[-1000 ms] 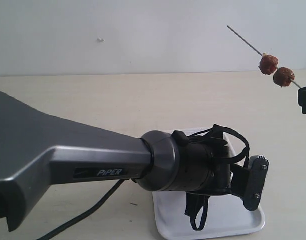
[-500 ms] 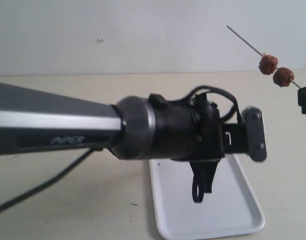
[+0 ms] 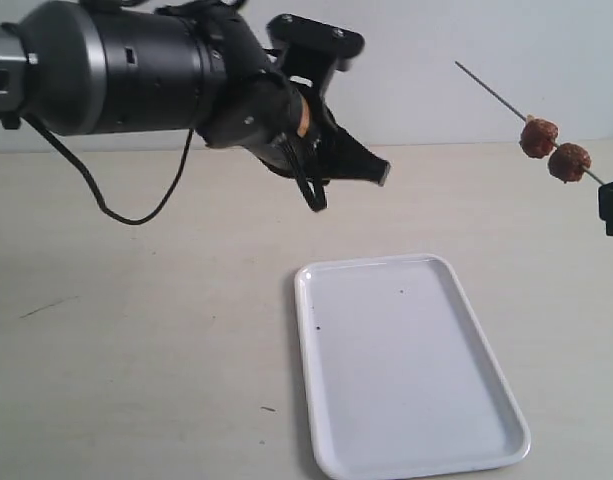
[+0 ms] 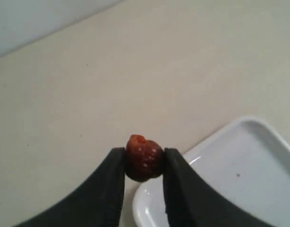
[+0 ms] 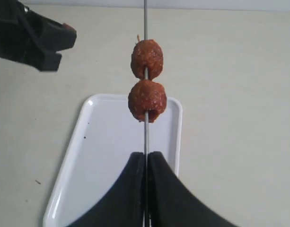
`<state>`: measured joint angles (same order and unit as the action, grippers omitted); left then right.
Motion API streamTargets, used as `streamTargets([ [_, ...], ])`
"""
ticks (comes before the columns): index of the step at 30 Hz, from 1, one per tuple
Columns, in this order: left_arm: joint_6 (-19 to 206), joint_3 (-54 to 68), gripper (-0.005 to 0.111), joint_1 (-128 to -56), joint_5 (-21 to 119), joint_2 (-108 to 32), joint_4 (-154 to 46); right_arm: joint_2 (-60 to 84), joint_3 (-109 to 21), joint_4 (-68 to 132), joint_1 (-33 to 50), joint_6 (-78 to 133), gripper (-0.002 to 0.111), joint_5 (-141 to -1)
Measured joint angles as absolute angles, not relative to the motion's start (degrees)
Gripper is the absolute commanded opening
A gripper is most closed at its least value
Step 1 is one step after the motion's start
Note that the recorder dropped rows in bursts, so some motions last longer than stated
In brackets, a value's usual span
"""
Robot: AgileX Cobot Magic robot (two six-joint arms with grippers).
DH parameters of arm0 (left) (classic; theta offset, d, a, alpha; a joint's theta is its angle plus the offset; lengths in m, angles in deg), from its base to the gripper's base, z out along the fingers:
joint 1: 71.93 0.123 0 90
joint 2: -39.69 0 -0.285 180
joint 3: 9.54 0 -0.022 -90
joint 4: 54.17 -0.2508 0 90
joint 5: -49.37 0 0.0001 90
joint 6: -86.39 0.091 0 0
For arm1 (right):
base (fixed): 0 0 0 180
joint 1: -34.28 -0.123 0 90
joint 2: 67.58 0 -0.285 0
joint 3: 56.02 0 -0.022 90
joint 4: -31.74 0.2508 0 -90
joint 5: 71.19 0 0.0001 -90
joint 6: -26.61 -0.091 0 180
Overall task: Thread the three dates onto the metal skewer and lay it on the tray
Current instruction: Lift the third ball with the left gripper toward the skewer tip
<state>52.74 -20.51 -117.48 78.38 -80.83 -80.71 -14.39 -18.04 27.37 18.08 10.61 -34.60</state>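
My left gripper (image 4: 144, 160) is shut on one reddish-brown date (image 4: 143, 157), pinched between its black fingers above the table near a corner of the white tray (image 4: 239, 189). In the exterior view that gripper (image 3: 374, 170) hangs high, left of the middle, pointing right; the date does not show there. My right gripper (image 5: 146, 158) is shut on the thin metal skewer (image 5: 145, 19), which carries two dates (image 5: 147, 58) (image 5: 147, 100). The skewer (image 3: 486, 85) slants up to the left at the far right, its two dates (image 3: 538, 137) (image 3: 569, 161) low on it.
The tray (image 3: 406, 370) lies flat on the beige table at the front right, with a few dark specks on it. A black cable (image 3: 136, 215) loops down from the left arm. A pale wall stands behind the table.
The left arm has risen from low over the tray to high at the upper left, uncovering the tray. The skewer and its two dates have barely moved.
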Motion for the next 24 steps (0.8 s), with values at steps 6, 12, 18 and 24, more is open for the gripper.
streamTargets([
  [6,57.36,-20.51,0.028,-113.76,72.45,-80.08,-59.89,-14.39,-18.04,30.26,18.08,12.62,0.000,-32.79],
  [12,64.15,-20.51,0.028,-113.66,70.08,-79.59,-41.26,-14.39,-17.20,32.80,18.08,14.33,0.000,-32.41],
  [18,76.96,-20.51,0.028,-113.66,69.83,-77.41,-20.45,-14.39,-14.47,35.70,18.08,15.95,0.000,-30.77],
  [24,91.06,-20.51,0.028,-113.66,71.41,-74.62,-1.17,-14.39,-13.92,39.31,18.08,19.99,0.000,-30.84],
])
